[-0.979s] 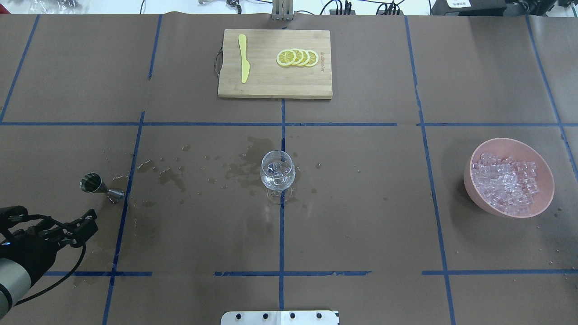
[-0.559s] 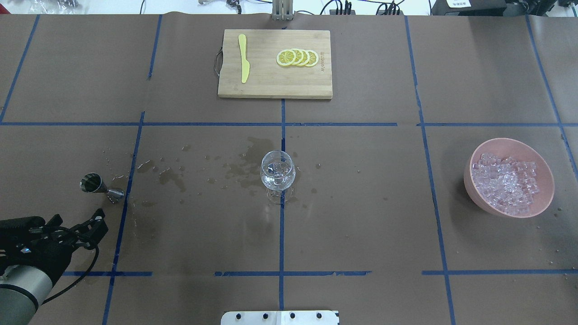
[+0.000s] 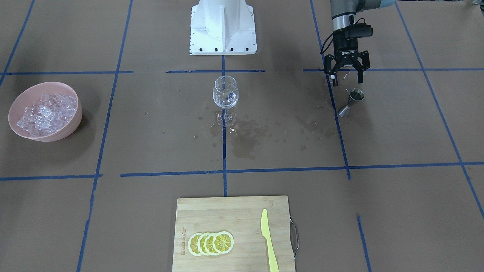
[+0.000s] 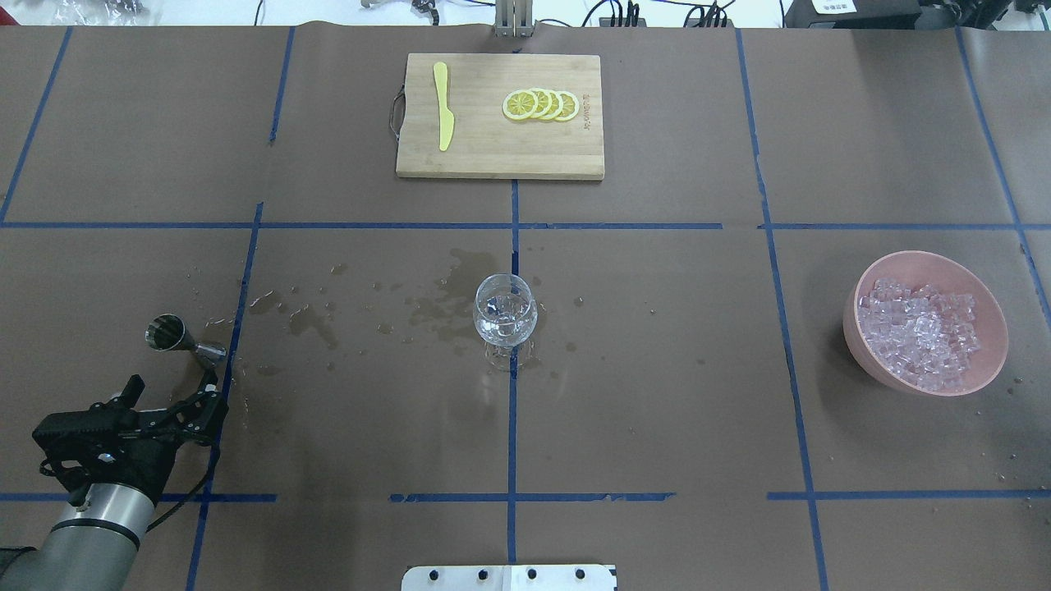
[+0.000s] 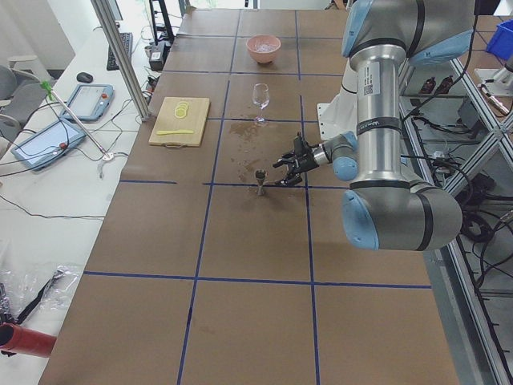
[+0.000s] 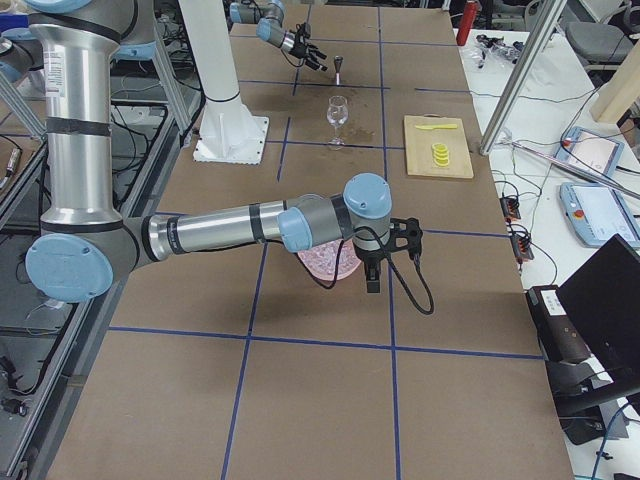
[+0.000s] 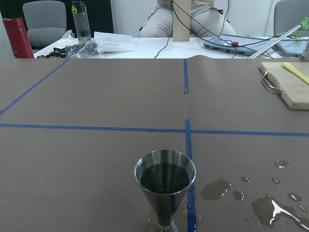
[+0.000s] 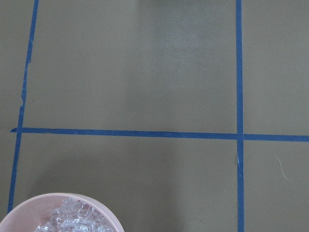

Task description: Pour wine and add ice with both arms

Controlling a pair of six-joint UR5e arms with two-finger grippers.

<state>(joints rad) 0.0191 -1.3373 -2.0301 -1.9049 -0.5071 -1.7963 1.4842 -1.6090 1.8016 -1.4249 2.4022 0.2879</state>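
Brown paper point(image 4: 657, 394) with blue tape lines covers the table, and wet stains point(image 4: 443, 304) lie beside the wine glass point(image 4: 506, 316). Bare paper is free on both sides of the left gripper point(image 4: 172, 384). Since a second ago it has turned toward the jigger point(image 4: 182, 338), fingers spread. The jigger stands just ahead of them and holds the wine point(image 7: 167, 178). The right gripper point(image 6: 375, 275) hangs close to the pink bowl point(image 4: 862, 361) of ice point(image 4: 924, 332); I cannot tell its fingers' state.

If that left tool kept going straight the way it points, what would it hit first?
Probably the steel measuring cup, standing upright directly ahead of the open left tool, centred in its wrist view; the gap is unclear.
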